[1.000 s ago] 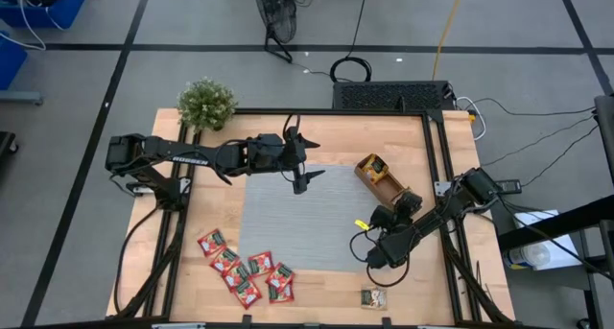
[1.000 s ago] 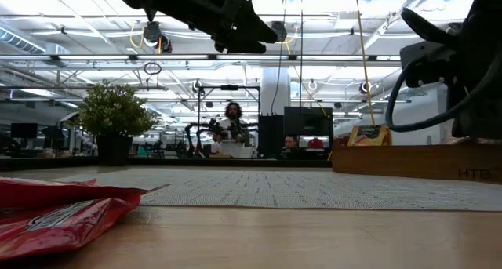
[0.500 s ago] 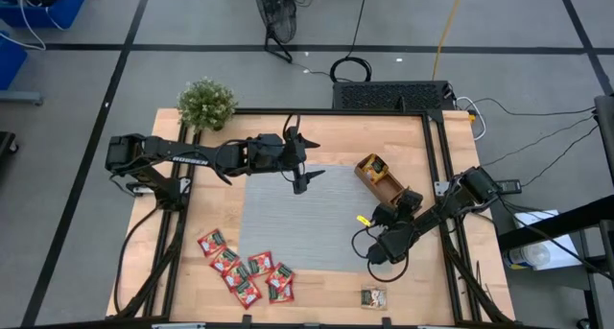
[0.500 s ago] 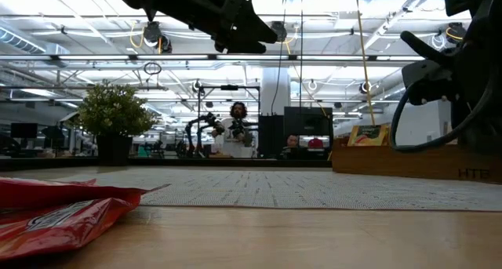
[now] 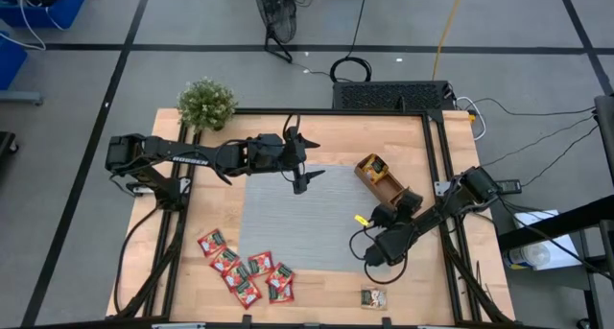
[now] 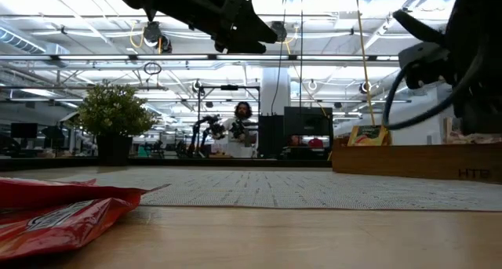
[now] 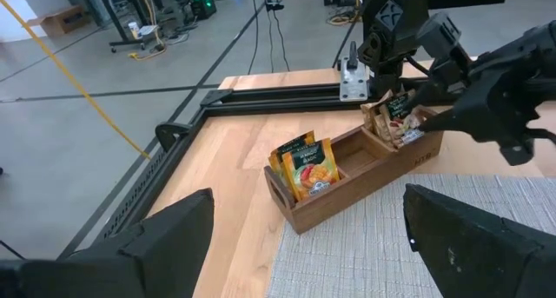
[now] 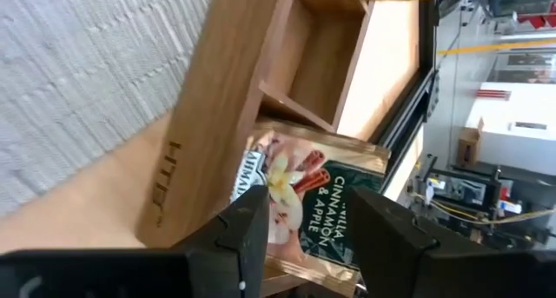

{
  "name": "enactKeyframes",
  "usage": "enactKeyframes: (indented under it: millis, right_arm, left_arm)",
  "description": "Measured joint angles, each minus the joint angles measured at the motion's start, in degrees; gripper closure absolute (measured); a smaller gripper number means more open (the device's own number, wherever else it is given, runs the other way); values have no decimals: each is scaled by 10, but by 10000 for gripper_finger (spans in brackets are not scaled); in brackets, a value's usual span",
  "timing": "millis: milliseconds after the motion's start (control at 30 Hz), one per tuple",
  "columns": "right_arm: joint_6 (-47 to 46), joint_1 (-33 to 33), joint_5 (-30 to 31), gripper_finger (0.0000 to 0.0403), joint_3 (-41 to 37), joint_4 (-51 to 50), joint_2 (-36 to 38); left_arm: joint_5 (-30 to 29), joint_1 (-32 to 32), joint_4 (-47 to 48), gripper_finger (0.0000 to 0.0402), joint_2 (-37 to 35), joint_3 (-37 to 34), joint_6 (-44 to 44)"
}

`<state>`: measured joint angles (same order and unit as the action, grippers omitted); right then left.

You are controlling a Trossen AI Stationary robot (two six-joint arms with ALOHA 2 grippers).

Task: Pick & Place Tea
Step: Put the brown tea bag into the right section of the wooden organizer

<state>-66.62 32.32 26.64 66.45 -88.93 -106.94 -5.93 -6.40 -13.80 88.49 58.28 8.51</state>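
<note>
Right gripper point(image 5: 403, 206): right of centre in the high view, over the near end of the wooden tray point(image 5: 383, 181); in its own wrist view the fingers point(image 8: 248, 237) are part open and empty, with a pale and dark green sachet point(image 8: 317, 202) beyond them, printed with a flower and cinnamon sticks; the sachet rests in the tray's end compartment beside the outer wall
Left gripper point(image 5: 299, 161): just above centre in the high view, over the far edge of the grey mat point(image 5: 288, 219); fingers point(image 7: 165, 237) spread wide with nothing between them; in the low view the arm shows as a dark shape along the upper left
Wooden tray: lies at a slant at the mat's right edge, centre right in the high view; orange-yellow sachets point(image 7: 306, 165) stand upright in its far compartment; more pale sachets point(image 7: 395, 120) lean in the compartment at the other end, under the right gripper
Red sachets point(image 5: 245, 270): a loose cluster on the bare wood at lower left of the high view, just off the mat's near left corner; some overlap; they fill the lower left corner of the low view point(image 6: 59, 210)
Lone pale sachet point(image 5: 374, 297): flat on the wood near the lower edge of the high view, right of centre, well apart from the red ones
Potted plant point(image 5: 206, 103): upper left corner of the table
Background: a person point(image 6: 241, 132) stands far off beyond the table in the low view, near centre
</note>
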Motion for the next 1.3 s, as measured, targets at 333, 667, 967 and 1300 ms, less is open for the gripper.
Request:
enactKeyframes:
  millis: [333,667,967,1300]
  right_arm:
    - [18,47,-19,264,58,53,15]
    - [128,176,-132,264,61,404,72]
    - [208,215,-150,254,50,554,37]
    - [244,196,-194,166,50,553,-25]
  left_arm:
    - [0,0,0,36,0,0,0]
    - [0,0,0,36,0,0,0]
    - [0,0,0,36,0,0,0]
    - [0,0,0,36,0,0,0]
